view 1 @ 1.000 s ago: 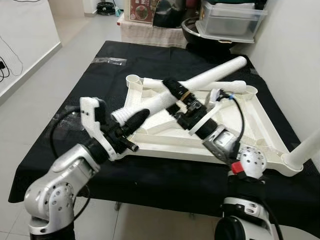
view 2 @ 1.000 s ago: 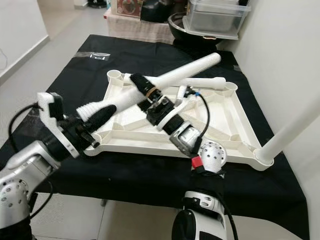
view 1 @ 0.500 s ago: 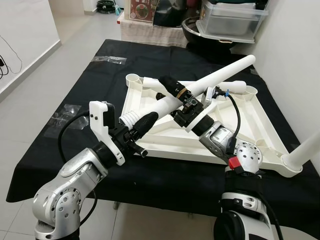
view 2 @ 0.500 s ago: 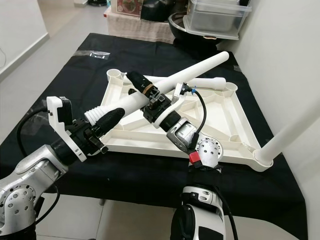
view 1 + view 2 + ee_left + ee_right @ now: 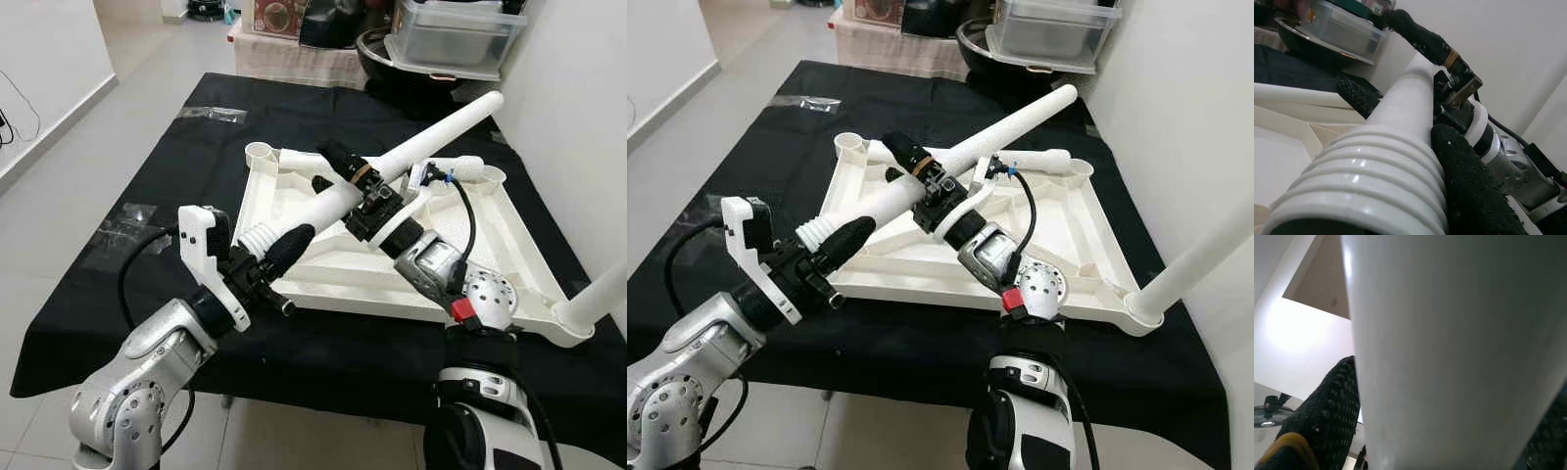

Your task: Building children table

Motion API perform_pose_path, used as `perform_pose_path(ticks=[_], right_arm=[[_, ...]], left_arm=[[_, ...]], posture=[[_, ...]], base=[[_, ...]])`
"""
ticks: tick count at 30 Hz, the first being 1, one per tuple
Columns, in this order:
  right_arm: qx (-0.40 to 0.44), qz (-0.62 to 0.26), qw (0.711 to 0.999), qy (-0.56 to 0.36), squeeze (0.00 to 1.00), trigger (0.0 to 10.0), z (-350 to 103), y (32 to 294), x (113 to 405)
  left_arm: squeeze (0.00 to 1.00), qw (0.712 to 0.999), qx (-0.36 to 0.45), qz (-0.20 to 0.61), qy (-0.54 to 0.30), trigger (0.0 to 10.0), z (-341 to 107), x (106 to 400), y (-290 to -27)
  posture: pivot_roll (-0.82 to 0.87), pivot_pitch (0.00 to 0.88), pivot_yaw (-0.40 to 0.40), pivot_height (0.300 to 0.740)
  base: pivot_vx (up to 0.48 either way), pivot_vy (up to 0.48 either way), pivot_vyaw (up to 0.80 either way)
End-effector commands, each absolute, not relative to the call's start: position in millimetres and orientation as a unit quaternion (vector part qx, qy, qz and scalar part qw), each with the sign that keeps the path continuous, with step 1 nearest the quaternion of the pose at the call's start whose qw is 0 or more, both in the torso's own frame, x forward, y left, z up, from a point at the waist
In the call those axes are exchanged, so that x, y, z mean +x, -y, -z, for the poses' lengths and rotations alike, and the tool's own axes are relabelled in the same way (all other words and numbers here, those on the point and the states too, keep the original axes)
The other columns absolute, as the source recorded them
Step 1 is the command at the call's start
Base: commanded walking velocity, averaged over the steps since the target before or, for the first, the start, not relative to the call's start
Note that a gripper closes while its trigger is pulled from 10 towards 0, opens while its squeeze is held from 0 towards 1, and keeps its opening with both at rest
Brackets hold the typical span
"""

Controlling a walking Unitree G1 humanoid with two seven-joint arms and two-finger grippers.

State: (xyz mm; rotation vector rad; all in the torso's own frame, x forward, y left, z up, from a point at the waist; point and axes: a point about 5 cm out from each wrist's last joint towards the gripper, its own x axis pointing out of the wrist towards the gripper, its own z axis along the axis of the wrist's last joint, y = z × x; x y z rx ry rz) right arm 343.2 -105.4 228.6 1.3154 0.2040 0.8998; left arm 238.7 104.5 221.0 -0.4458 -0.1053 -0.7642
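A black cloth (image 5: 167,166) covers my work surface across the middle of the frame. On it, right of centre, the white table top (image 5: 509,255) lies upside down, one leg (image 5: 602,294) standing in its lower right corner socket. I hold a second leg (image 5: 431,142) slanting above it, from centre up to the upper right. My right gripper (image 5: 345,176) is clamped around its middle; my left gripper (image 5: 284,247) grips its ribbed lower end.
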Motion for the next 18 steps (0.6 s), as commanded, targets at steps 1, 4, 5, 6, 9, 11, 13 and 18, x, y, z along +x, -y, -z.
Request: perform_pose_path(ticks=[1,4,5,6,9,11,13,18], right_arm=[[0.575,-0.419,0.696,-0.096,0.00,10.0,-234.5,99.7,342.9],[0.574,-0.420,0.696,-0.097,0.00,10.0,-234.6,99.5,342.8],[0.572,-0.420,0.698,-0.098,0.00,10.0,-234.6,99.0,342.8],[0.571,-0.420,0.698,-0.098,0.00,10.0,-234.6,98.7,342.9],[0.571,-0.420,0.699,-0.098,0.00,9.9,-235.0,98.3,343.2],[0.571,-0.419,0.699,-0.098,0.00,9.9,-235.3,98.0,343.6],[0.569,-0.423,0.698,-0.096,0.00,4.8,-236.4,97.4,343.0],[0.563,-0.434,0.697,-0.093,0.00,10.0,-238.0,95.3,340.0]], left_arm=[[0.00,0.877,-0.214,0.428,0.040,10.0,-221.9,228.6,-85.9],[0.00,0.879,-0.214,0.425,0.040,10.0,-221.7,229.0,-86.6],[0.00,0.879,-0.213,0.425,0.041,10.0,-221.8,229.4,-86.9],[0.00,0.879,-0.212,0.425,0.041,10.0,-221.9,229.7,-87.2],[0.00,0.879,-0.212,0.425,0.041,10.0,-222.0,230.1,-87.3],[0.00,0.879,-0.213,0.425,0.041,10.0,-222.0,230.3,-87.3],[0.00,0.880,-0.212,0.424,0.042,10.0,-222.6,230.8,-87.6],[0.00,0.882,-0.209,0.420,0.040,10.0,-220.7,231.8,-87.4]], posture=[[0.08,0.074,-0.121,0.740],[0.08,0.072,-0.121,0.740],[0.08,0.076,-0.119,0.740],[0.08,0.076,-0.119,0.740],[0.08,0.081,-0.119,0.740],[0.08,0.081,-0.119,0.740],[0.08,0.086,-0.117,0.740],[0.08,0.089,-0.115,0.740]], base=[[0.000,0.000,0.00],[0.000,0.000,0.00],[0.000,0.000,0.00],[0.000,0.000,0.00],[0.000,0.000,0.00],[0.000,0.000,0.00],[0.000,0.000,0.00],[0.000,0.000,0.00]])
